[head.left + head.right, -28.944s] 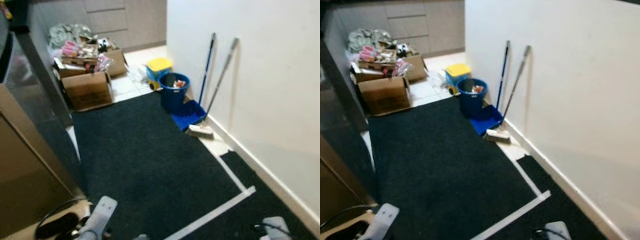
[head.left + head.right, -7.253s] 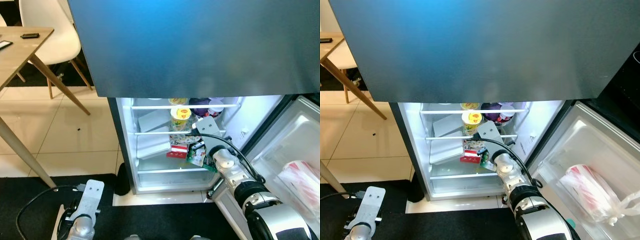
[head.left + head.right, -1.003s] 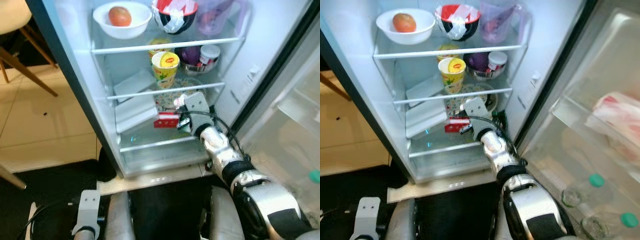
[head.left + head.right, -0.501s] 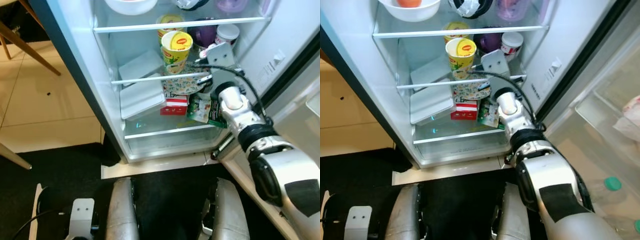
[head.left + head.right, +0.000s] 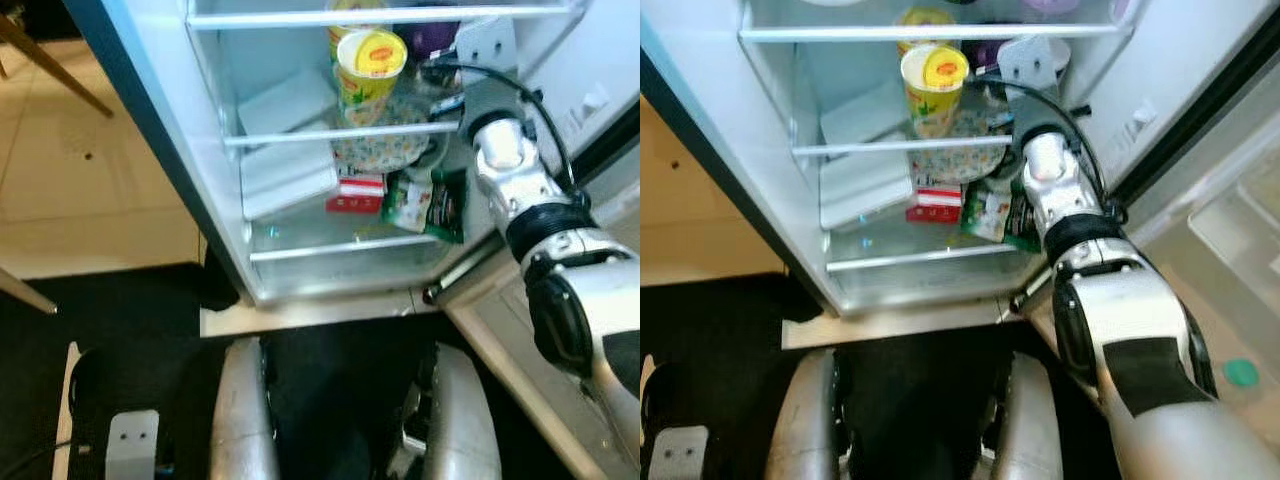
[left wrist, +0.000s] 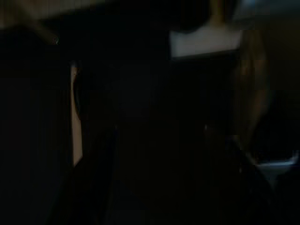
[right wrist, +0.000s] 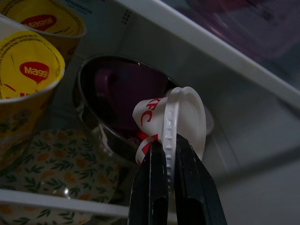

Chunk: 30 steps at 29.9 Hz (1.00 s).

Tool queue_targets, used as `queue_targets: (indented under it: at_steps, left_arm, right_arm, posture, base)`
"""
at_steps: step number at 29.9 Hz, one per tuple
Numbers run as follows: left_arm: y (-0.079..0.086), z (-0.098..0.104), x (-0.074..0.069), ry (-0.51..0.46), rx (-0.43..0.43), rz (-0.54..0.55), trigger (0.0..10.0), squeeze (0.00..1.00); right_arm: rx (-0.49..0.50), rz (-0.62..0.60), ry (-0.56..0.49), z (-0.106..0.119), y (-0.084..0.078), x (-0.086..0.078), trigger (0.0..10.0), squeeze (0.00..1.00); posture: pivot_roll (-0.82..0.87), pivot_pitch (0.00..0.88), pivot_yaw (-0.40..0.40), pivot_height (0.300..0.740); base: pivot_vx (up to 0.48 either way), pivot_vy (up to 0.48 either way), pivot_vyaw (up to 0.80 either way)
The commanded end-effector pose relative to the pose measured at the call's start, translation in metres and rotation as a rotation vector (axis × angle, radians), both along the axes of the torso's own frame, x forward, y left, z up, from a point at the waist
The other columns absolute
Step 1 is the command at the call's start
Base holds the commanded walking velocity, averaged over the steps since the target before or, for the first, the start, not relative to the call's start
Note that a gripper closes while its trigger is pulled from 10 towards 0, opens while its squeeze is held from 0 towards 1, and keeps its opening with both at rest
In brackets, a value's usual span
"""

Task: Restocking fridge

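inside fridge point(image 5: 150, 90), right end effector point(image 7: 171, 154) clamps kfc cup point(image 7: 176, 117) rim (cup tilted, beside steel bowl point(image 7: 117, 101)).

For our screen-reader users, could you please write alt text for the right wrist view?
The right tool is shut on the rim of a small white KFC tub with a lid, inside the fridge beside a purple steel-rimmed bowl and two yellow Maggi cups.

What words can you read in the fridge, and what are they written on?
"Maggi": on the yellow lid of the front noodle cup.
"Maggi": on the lid of the noodle cup behind it.
"KFC": in red on the white tub, whose lid rim the right gripper pinches.
Red box and green packets: print too blurred to read.
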<state>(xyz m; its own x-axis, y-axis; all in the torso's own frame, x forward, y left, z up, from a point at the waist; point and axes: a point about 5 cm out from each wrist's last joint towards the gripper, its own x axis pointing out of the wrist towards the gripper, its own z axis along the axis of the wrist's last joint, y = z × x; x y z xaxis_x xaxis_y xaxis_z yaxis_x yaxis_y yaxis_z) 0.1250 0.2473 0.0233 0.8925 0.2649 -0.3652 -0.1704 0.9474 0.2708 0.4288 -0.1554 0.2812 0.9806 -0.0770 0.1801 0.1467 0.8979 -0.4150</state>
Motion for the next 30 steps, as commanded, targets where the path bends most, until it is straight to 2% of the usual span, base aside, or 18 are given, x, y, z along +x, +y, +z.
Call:
queue_targets:
  at_steps: [1,5,7,8,9,11,12,14,15,16,17,18,19,20,22,27,29,30]
  left_arm:
    - [-0.008,0.023,0.008,-0.051,0.019,-0.073,10.0,0.00]
    - [-0.008,0.033,0.010,-0.075,0.022,-0.076,10.0,0.00]
    - [-0.010,0.049,0.011,-0.110,0.049,-0.113,10.0,0.00]
    - [-0.010,0.049,0.011,-0.110,0.049,-0.113,10.0,0.00]
    - [-0.018,0.065,0.013,-0.152,0.036,-0.175,10.0,0.00]
    - [-0.029,0.078,0.016,-0.185,-0.039,-0.229,10.0,0.00]
    - [-0.029,0.078,0.016,-0.185,-0.039,-0.229,10.0,0.00]
    - [-0.050,0.095,0.024,-0.233,-0.175,-0.331,10.0,0.00]
    - [-0.050,0.095,0.024,-0.233,-0.175,-0.331,10.0,0.00]
    - [-0.057,0.102,0.026,-0.244,-0.219,-0.370,10.0,0.00]
    - [-0.071,0.112,0.030,-0.256,-0.303,-0.458,10.0,0.00]
    - [-0.071,0.112,0.030,-0.256,-0.303,-0.458,10.0,0.00]
    - [-0.081,0.121,0.033,-0.261,-0.367,-0.534,10.0,0.00]
    - [-0.081,0.121,0.033,-0.261,-0.367,-0.534,10.0,0.00]
    - [-0.097,0.134,0.036,-0.271,-0.462,-0.662,10.0,0.00]
    - [-0.102,0.141,0.037,-0.278,-0.502,-0.713,10.0,0.00]
    - [-0.109,0.157,0.039,-0.318,-0.551,-0.766,10.0,0.00]
    - [-0.109,0.157,0.039,-0.318,-0.551,-0.766,10.0,0.00]
  right_arm:
    - [-0.027,-0.016,0.030,-0.002,-0.003,0.000,10.0,0.00]
    - [-0.034,-0.014,0.025,0.000,-0.002,0.001,10.0,0.00]
    - [-0.053,-0.006,0.018,0.004,0.002,0.001,10.0,0.00]
    - [-0.053,-0.006,0.018,0.004,0.002,0.001,10.0,0.00]
    - [-0.090,-0.003,0.011,0.008,0.004,0.001,10.0,0.00]
    - [-0.124,-0.010,0.005,0.011,0.004,0.001,10.0,0.00]
    - [-0.124,-0.010,0.005,0.011,0.004,0.001,10.0,0.00]
    - [-0.172,-0.032,-0.004,0.014,0.002,0.001,10.0,0.00]
    - [-0.172,-0.032,-0.004,0.014,0.002,0.001,10.0,0.00]
    - [-0.187,-0.040,-0.008,0.015,0.001,0.001,10.0,0.00]
    - [-0.216,-0.053,-0.011,0.016,-0.001,0.001,10.0,0.00]
    - [-0.216,-0.053,-0.011,0.016,-0.001,0.001,10.0,0.00]
    - [-0.238,-0.063,-0.012,0.017,-0.002,0.001,10.0,0.00]
    - [-0.238,-0.063,-0.012,0.017,-0.002,0.001,10.0,0.00]
    - [-0.324,-0.096,-0.016,0.019,-0.005,0.001,10.0,0.00]
    - [-0.391,-0.124,-0.018,0.019,-0.008,0.001,10.0,0.00]
    - [-0.472,-0.145,-0.001,0.019,-0.015,0.000,10.0,0.00]
    - [-0.472,-0.145,-0.001,0.019,-0.015,0.000,10.0,0.00]
  posture:
    - [0.39,0.400,-0.102,0.515]
    - [0.40,0.403,-0.105,0.515]
    - [0.40,0.412,-0.111,0.515]
    - [0.40,0.412,-0.111,0.515]
    - [0.41,0.416,-0.114,0.515]
    - [0.41,0.417,-0.116,0.515]
    - [0.41,0.417,-0.116,0.515]
    - [0.42,0.418,-0.122,0.515]
    - [0.42,0.418,-0.122,0.515]
    - [0.42,0.418,-0.122,0.515]
    - [0.42,0.418,-0.122,0.515]
    - [0.42,0.418,-0.122,0.515]
    - [0.42,0.418,-0.124,0.515]
    - [0.42,0.418,-0.124,0.515]
    - [0.43,0.420,-0.125,0.515]
    - [0.43,0.420,-0.126,0.515]
    - [0.43,0.415,-0.130,0.515]
    - [0.43,0.415,-0.130,0.515]
  base:
    - [0.000,0.000,0.00]
    - [0.000,0.000,0.00]
    - [0.000,0.000,0.00]
    - [0.000,0.000,0.00]
    - [0.000,0.000,0.00]
    - [0.000,0.000,0.00]
    - [0.000,0.000,0.00]
    - [0.000,0.000,0.00]
    - [0.000,0.000,0.00]
    - [0.000,0.000,0.00]
    - [0.000,0.000,0.00]
    - [0.000,0.000,0.00]
    - [0.000,0.000,0.00]
    - [0.000,0.000,0.00]
    - [0.000,0.000,0.00]
    - [0.000,0.000,0.00]
    - [0.000,0.000,0.00]
    - [0.000,0.000,0.00]
